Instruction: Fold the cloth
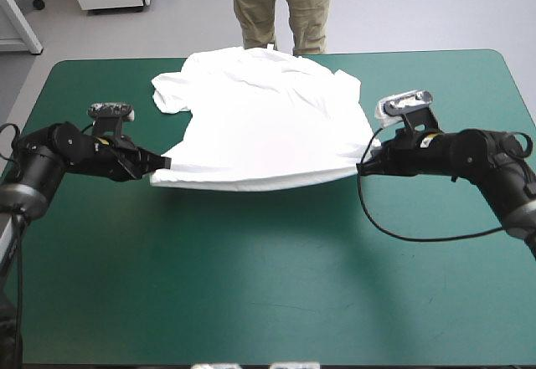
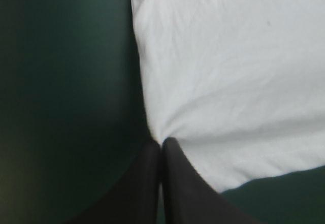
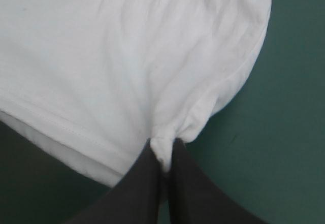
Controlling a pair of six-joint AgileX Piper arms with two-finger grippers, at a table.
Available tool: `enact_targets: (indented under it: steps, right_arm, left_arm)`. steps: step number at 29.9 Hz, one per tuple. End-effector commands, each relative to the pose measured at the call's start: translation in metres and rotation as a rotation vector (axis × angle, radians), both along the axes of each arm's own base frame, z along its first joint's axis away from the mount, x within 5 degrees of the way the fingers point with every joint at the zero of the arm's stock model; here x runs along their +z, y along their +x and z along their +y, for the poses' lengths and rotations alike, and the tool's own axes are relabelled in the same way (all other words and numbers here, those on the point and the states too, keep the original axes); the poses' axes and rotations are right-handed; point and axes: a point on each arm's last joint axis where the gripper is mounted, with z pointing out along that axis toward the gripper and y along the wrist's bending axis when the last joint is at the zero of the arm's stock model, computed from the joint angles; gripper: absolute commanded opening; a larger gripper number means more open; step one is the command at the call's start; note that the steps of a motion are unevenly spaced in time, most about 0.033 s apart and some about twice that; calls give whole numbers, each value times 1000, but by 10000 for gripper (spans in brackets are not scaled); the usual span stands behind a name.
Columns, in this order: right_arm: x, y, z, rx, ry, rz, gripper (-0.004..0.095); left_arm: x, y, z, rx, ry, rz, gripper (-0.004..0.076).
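Left gripper [image 1: 163, 162]: fingers all but closed, tips pinching the near left corner of the T-shirt [image 1: 260, 118]. In the left wrist view the cloth [image 2: 228, 82] puckers into the closed tips [image 2: 161, 145].

Right gripper [image 1: 362, 168]: fingers likewise all but closed, clamped on the near right corner. In the right wrist view a small bunch of hem is nipped at the tips [image 3: 165, 158], and the stitched hem of the shirt [image 3: 127, 56] runs away from it.

Count: two grippers, both holding cloth; one T-shirt, white; one sleeve [image 1: 167, 91] plainly seen at the far left.

Position: the T-shirt is spread out on the far half of the table, centred between its left and right edges. The near edge is stretched between the two grippers, with a shadow beneath it. The neck end lies close to the far edge.

Room: the teal-green cover [image 1: 251, 285] is bare across the whole near half. There are bare strips on either side of the shirt toward the left and right edges, and little room at the far edge.
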Motion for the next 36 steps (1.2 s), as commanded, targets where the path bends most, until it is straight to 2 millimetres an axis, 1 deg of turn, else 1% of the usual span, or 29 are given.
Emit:
enact_targets:
  steps: [1, 5, 8, 12, 15, 19, 21, 24, 28, 36]
  right_arm:
    - [4, -25, -4, -9, 51, -43, -17]
    - [-22, -49, -7, 9, 38, 50, -17]
    - [-41, -64, -8, 13, 43, 117, -17]
    - [-68, -81, -8, 14, 65, 238, -16]
    - [-82, -90, -8, 29, 76, 296, -16]
    - [-88, -102, -9, 45, 71, 331, -14]
    - [-90, -108, -11, 35, 69, 336, -12]
    - [-94, -116, -14, 23, 67, 341, -12]
    - [-94, -117, -14, 14, 69, 326, -11]
    - [-94, -116, -15, 4, 72, 318, -10]
  left_arm:
    - [3, -31, 0, 2, 4, -37, -9]
    - [-11, -61, 2, -20, 46, 43, -9]
    - [-17, -82, 5, -12, 72, 83, -9]
    - [-14, -103, 5, -9, 74, 79, -9]
    - [-12, -116, 7, -10, 96, 112, -9]
    - [-14, -130, 9, 13, 120, 128, -9]
    - [-19, -136, 9, 15, 114, 140, -9]
    - [-31, -144, 9, 14, 114, 192, -9]
    - [-43, -145, 8, 22, 97, 204, -9]
    - [-42, -143, 2, 10, 29, 194, -9]
